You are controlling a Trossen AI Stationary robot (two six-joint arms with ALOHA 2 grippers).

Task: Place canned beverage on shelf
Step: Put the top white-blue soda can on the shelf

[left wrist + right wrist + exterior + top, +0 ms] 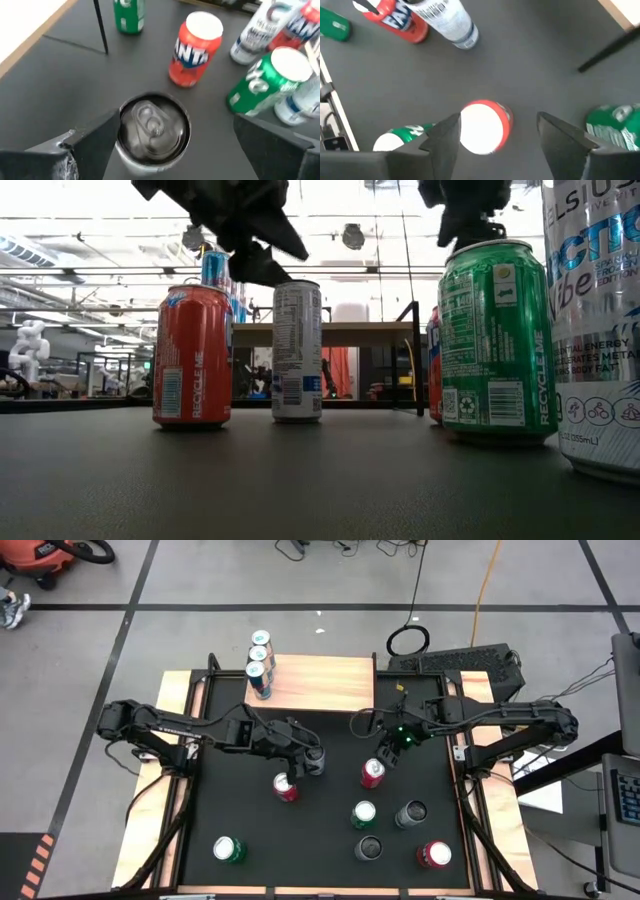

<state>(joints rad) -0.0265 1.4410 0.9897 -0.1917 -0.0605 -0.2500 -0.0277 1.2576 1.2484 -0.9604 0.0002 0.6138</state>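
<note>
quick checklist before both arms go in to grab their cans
1. Left gripper open wide: ok, its fingers stand apart on either side of the silver can.
2. Silver can between the left fingers: ok, but it sits nearer one finger than the other.
3. Right gripper open: ok, its fingers stand on either side of the red can, not touching it.
4. Both cans upright: ok.
5. Room on the shelf: ok, three cans stand at one end, the rest is bare.
6. Fanta can apart from the silver can: ok.
</note>
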